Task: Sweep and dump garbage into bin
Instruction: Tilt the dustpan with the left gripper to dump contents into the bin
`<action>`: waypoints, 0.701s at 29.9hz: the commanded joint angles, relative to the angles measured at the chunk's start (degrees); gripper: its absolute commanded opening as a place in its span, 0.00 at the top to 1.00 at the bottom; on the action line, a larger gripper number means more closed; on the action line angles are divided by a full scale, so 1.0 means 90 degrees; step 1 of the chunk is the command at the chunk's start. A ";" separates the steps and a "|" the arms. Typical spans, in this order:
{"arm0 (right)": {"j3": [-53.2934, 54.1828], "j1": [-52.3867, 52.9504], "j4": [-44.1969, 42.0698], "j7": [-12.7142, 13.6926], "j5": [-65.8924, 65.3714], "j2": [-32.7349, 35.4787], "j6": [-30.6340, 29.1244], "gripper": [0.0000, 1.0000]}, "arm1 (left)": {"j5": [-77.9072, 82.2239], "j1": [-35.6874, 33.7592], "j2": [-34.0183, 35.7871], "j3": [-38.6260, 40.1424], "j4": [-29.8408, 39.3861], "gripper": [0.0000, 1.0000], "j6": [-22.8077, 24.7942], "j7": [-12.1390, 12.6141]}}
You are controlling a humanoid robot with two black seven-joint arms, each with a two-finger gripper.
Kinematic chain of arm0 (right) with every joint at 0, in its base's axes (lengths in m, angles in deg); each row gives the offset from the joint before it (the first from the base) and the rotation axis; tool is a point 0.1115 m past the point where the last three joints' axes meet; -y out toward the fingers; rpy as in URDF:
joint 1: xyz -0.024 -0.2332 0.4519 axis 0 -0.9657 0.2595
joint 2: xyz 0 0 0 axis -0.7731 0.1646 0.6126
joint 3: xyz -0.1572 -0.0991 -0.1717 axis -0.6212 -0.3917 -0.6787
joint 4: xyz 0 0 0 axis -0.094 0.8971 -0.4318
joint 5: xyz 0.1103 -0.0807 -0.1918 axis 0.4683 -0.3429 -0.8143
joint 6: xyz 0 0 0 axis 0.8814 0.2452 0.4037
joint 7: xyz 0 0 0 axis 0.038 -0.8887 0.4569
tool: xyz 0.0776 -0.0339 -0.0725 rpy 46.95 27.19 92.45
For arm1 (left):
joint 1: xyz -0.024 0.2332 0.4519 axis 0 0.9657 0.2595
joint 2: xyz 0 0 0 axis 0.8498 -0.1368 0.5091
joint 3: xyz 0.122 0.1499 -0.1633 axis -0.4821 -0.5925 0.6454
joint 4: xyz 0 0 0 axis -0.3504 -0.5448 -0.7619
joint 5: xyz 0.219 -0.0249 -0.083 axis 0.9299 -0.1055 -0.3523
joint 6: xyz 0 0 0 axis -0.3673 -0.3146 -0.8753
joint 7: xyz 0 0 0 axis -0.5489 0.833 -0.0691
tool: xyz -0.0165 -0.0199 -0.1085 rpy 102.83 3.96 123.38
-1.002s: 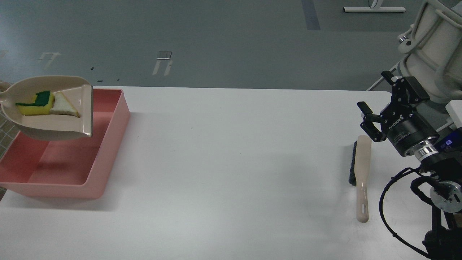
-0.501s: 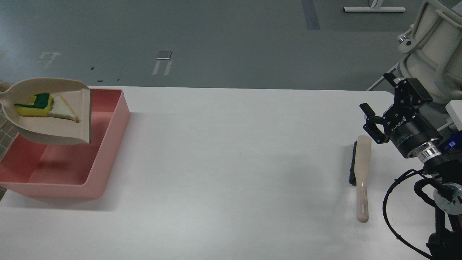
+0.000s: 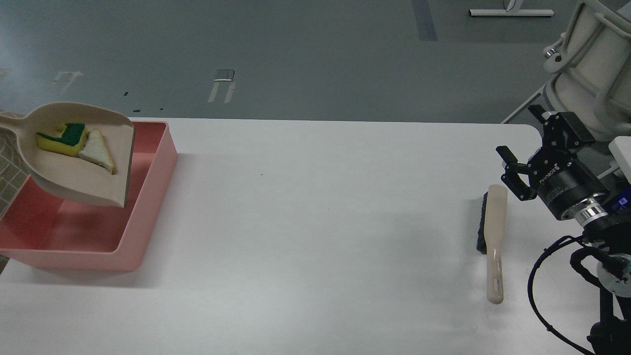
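Note:
The beige dustpan [image 3: 69,180] hangs tilted over the left part of the pink bin [image 3: 153,197], its mouth lower and turned to the right. The yellow sponge with the green face [image 3: 61,138] and the white triangular slice [image 3: 98,154] lie inside the pan. The pan's handle runs off the left edge, and my left gripper is out of view. My right gripper [image 3: 520,143] is open and empty at the far right, just above and right of the brush.
A beige brush with dark bristles [image 3: 494,231] lies on the white table [image 3: 305,222] at the right, handle toward me. The bin stands at the table's left edge. A pale chair stands at the back right.
The dustpan has tipped, its handle end up and its mouth down toward the bin. The sponge and slice shifted right with it. My right gripper drew back slightly to the right.

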 commanded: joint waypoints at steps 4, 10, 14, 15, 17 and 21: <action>0.0059 0.0024 0.0000 -0.0009 0.0011 0.0012 0.0000 0.00 | 0.0795 -0.0112 0.0046 -0.0016 0.0049 1.00 -0.0147 0.0000; 0.0050 0.0024 -0.0009 -0.0009 0.0011 0.0012 0.0000 0.00 | 0.1140 -0.0161 0.0201 0.0004 0.0097 1.00 -0.0264 0.0000; 0.0059 0.0024 -0.0009 -0.0009 0.0011 0.0012 0.0000 0.00 | 0.1159 -0.0287 0.0358 -0.0006 0.0224 1.00 -0.0274 0.0000; 0.0059 0.0024 -0.0009 -0.0009 0.0011 0.0012 0.0000 0.00 | 0.1169 -0.0317 0.0387 -0.0006 0.0244 1.00 -0.0274 0.0000; 0.0059 0.0024 -0.0009 -0.0009 0.0011 0.0012 0.0000 0.00 | 0.1179 -0.0414 0.0514 -0.0006 0.0370 1.00 -0.0274 0.0000; 0.0050 0.0024 -0.0019 -0.0019 0.0011 0.0012 0.0000 0.00 | 0.1179 -0.0609 0.0923 -0.0006 0.0673 1.00 -0.0225 0.0000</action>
